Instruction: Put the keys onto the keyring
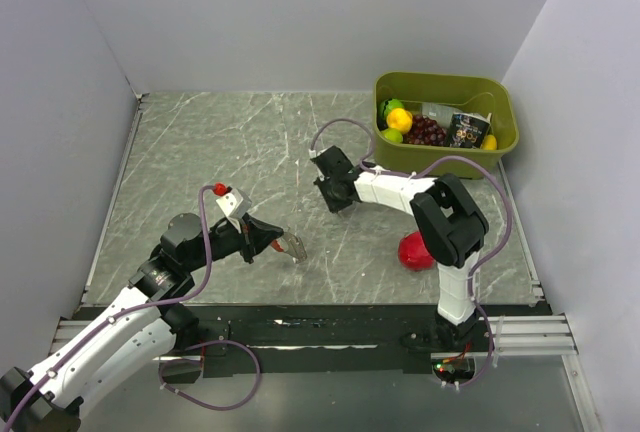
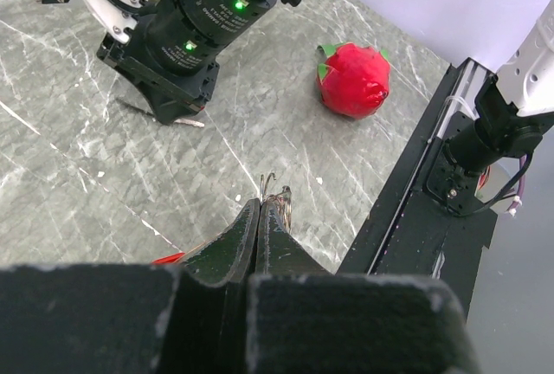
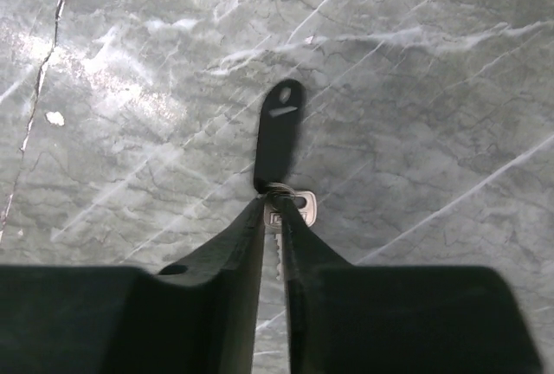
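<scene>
Silvery keys are pinched in your left gripper, jaws closed tight on them. Your right gripper is clamped on the keyring — both held, well apart. Next, I'd judge, bring them together and align carefully for threading.

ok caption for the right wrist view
Right gripper shut on the keyring, black tag and small silver key poking out, marbled table behind

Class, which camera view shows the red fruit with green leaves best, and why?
The left wrist view: the red fruit sits whole and unobstructed, green leaves showing. In the top external view the right arm hides part of it. The right wrist view does not show it.
</scene>
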`<action>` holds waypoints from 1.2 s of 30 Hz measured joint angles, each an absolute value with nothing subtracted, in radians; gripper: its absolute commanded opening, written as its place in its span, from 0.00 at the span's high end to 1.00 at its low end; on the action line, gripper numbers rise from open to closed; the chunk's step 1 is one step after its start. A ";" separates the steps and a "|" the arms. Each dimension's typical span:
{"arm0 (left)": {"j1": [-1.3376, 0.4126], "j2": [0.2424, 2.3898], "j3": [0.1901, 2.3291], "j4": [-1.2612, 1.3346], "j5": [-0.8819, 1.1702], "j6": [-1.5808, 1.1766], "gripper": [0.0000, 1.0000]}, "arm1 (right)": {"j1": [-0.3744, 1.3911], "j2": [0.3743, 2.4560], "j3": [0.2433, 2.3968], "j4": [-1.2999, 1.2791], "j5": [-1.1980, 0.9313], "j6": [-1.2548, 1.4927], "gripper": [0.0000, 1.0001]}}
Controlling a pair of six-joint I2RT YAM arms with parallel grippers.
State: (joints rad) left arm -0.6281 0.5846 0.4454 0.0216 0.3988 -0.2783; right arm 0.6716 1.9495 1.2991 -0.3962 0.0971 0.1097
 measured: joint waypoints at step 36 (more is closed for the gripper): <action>-0.628 0.584 0.449 0.018 0.398 -0.275 0.99 | 0.617 1.854 1.224 -0.353 -0.104 0.041 0.49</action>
State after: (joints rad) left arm -0.6281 0.5842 0.4492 0.0181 0.3985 -0.2752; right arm 0.6170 1.8542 1.2240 -0.3534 -0.1040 0.0410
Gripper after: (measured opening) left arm 0.023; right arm 0.528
